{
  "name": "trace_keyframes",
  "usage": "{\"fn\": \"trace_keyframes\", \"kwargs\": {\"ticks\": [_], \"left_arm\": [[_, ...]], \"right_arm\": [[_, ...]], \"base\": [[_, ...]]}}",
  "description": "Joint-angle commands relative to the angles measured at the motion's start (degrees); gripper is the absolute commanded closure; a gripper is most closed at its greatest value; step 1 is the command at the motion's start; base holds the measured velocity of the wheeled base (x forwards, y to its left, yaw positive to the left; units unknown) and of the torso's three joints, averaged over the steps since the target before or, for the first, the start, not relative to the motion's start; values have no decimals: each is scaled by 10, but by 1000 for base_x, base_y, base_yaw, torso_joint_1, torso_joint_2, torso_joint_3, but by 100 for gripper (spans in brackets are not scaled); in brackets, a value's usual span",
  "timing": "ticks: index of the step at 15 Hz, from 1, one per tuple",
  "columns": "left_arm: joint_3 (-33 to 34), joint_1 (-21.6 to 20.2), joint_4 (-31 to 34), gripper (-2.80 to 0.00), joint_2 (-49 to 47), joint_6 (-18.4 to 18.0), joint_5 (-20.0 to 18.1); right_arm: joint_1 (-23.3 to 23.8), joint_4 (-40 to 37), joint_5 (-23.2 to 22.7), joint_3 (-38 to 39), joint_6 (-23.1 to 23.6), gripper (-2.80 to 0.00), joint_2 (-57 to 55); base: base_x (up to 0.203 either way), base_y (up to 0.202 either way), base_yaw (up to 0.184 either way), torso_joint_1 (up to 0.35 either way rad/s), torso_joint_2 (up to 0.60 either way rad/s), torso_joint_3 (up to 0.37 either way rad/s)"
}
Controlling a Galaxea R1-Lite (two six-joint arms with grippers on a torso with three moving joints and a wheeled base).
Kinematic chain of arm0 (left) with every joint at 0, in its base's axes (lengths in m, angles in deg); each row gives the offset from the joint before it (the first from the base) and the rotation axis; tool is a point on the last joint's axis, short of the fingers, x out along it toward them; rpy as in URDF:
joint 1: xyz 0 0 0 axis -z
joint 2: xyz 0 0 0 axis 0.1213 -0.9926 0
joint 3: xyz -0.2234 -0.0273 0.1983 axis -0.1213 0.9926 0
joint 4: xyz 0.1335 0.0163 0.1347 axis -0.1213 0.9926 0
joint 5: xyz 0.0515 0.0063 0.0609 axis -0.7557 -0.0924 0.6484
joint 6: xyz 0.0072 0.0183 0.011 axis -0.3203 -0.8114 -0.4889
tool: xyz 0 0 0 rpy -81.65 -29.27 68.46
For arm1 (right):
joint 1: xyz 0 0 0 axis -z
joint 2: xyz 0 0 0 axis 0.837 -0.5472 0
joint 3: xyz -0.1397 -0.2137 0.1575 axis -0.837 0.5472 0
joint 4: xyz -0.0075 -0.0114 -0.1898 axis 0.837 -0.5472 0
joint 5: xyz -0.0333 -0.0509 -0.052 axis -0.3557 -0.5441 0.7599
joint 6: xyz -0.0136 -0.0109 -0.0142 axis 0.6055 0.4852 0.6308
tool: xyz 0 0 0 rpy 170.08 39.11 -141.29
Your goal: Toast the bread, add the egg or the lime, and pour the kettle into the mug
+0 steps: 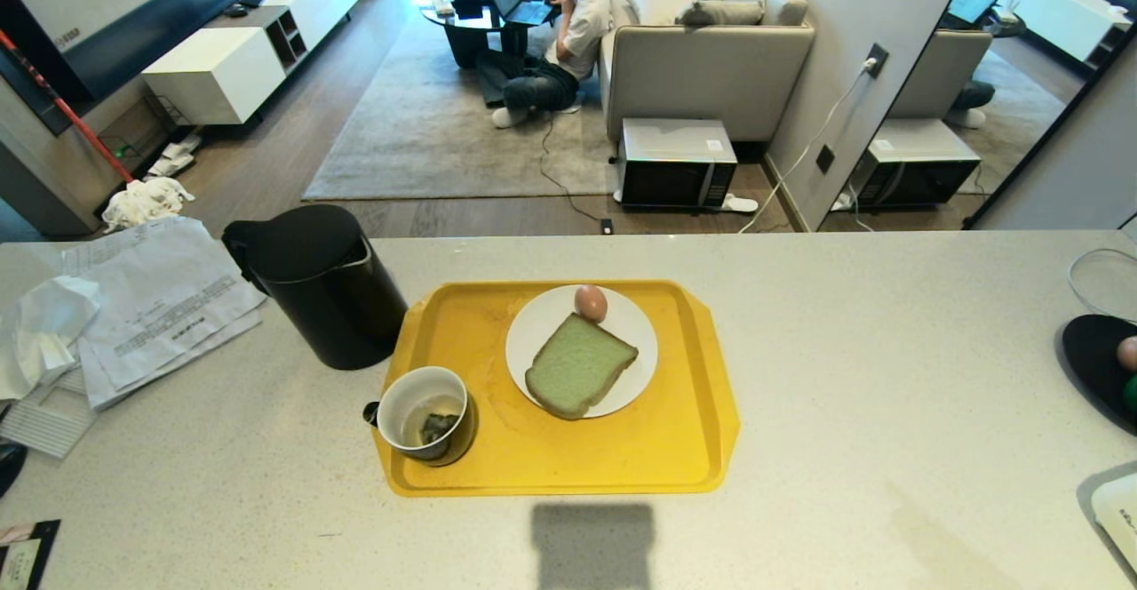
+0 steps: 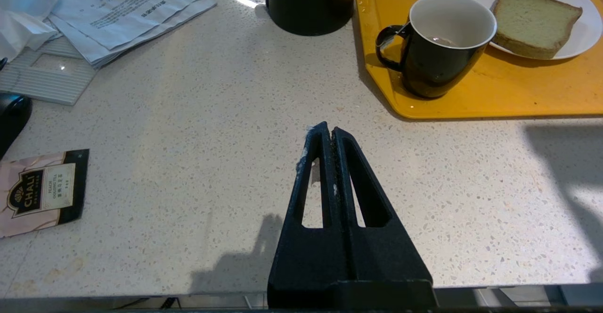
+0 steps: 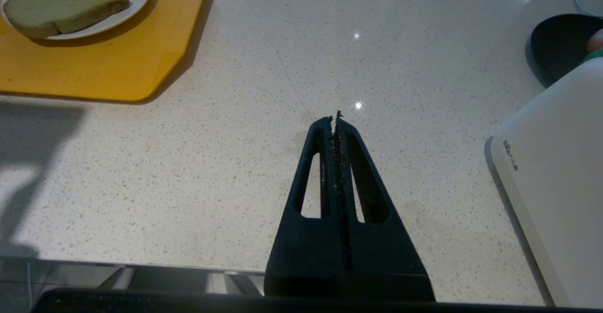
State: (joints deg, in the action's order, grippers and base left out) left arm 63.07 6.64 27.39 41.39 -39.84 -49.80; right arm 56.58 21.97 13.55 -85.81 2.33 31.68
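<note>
On a yellow tray (image 1: 675, 448) a white plate (image 1: 542, 323) carries the pale green bread (image 1: 577, 366) with a pinkish-brown egg (image 1: 591, 303) at its far edge. The mug (image 1: 425, 412), black outside and white inside, stands on the tray's near left corner with a tea bag in it. The black kettle (image 1: 315, 283) stands on the counter left of the tray. The lime (image 1: 1131, 393) peeks in at the right edge on a black dish. My left gripper (image 2: 328, 130) is shut and empty over bare counter near the front edge; my right gripper (image 3: 335, 119) is likewise shut and empty.
Papers and a crumpled tissue (image 1: 133, 297) lie at the counter's left, with a tea sachet (image 2: 40, 193) near the front. A black dish (image 1: 1097, 363) with another egg sits at the right edge, and a white appliance (image 3: 560, 181) stands near my right gripper. A person sits on the floor beyond the counter.
</note>
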Motion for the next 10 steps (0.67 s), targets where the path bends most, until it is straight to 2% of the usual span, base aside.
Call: {"fn": "trace_keyframes", "kwargs": {"ticks": [1, 10], "left_arm": [[0, 0, 0, 0, 1, 1, 0], [0, 0, -1, 0, 1, 0, 0]], "right_arm": [[0, 0, 0, 1, 0, 0, 0], [0, 0, 0, 1, 0, 0, 0]], "base": [[0, 0, 0, 0, 0, 0], [0, 0, 0, 0, 0, 0]]}}
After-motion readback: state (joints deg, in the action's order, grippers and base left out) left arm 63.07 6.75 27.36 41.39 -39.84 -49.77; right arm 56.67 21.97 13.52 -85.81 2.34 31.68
